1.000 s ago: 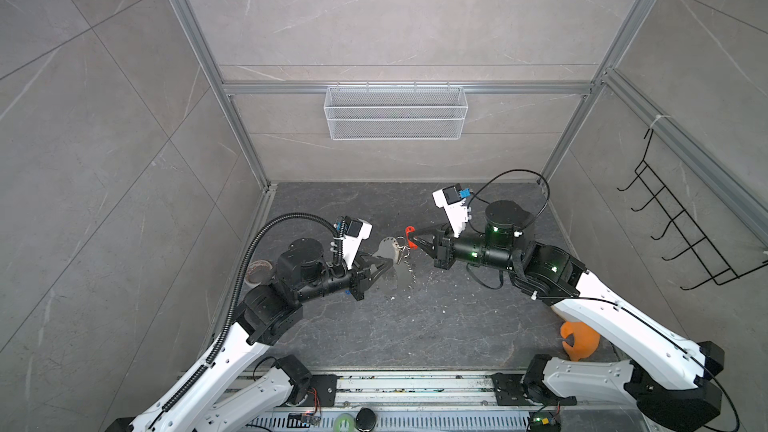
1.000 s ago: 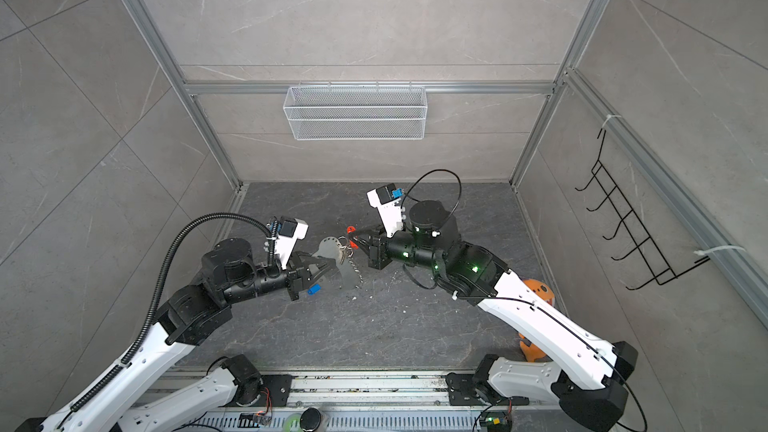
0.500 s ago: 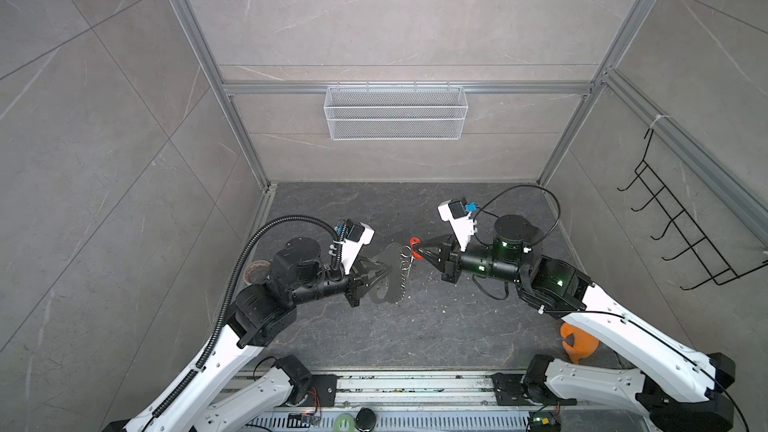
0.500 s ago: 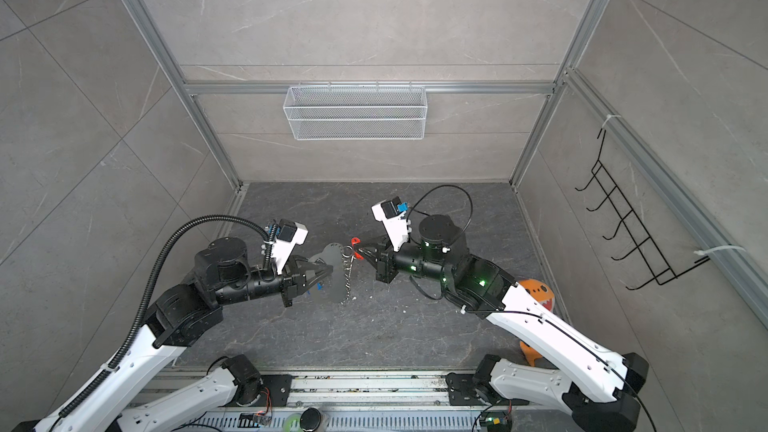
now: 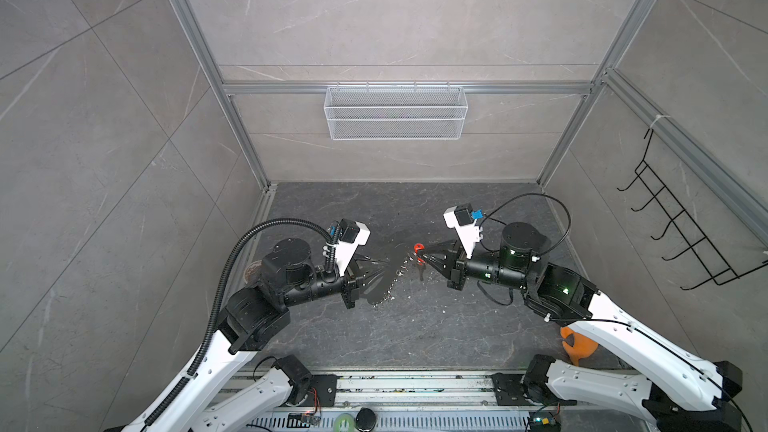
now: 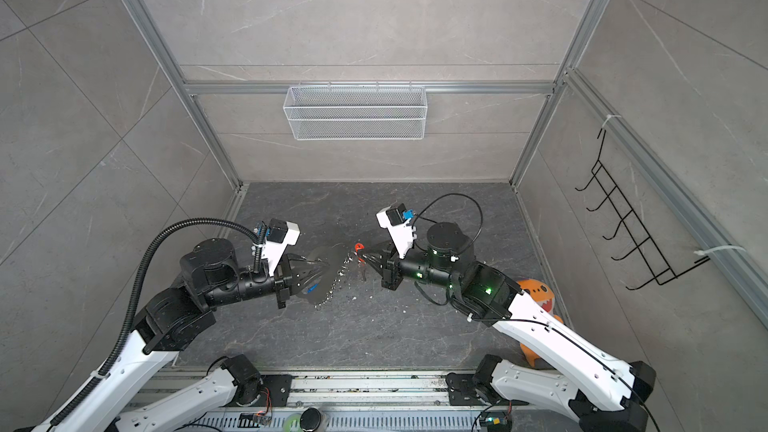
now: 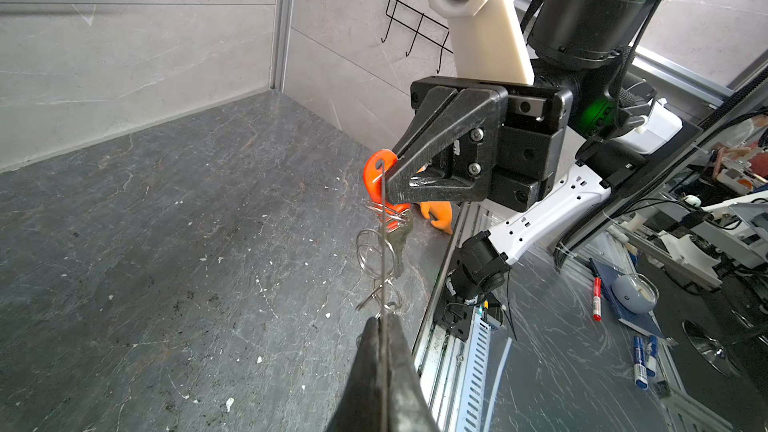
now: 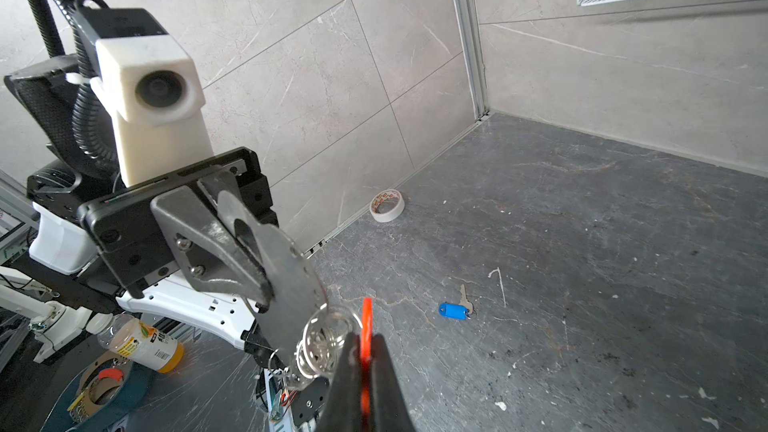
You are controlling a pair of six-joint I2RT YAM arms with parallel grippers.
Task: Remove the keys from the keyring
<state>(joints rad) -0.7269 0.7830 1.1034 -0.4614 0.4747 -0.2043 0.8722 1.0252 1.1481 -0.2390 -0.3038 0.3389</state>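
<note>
I am partway through freeing the red key [image 8: 366,317]. My right gripper [image 7: 392,174] is clamped tight on its plastic head and my left gripper [image 7: 383,338] is closed flat on the grey tag [image 8: 286,268]. The keyring [image 7: 380,251] hangs stretched between them above the desk [image 8: 582,222]. The red key's metal blade dangles at the end of the chain away from the tag. The blue key [image 8: 454,312] lies loose on the desk, well apart from the tag, so I judge it done. Next I must work the red key round its split ring; a straight pull would likely only tighten the chain.
</note>
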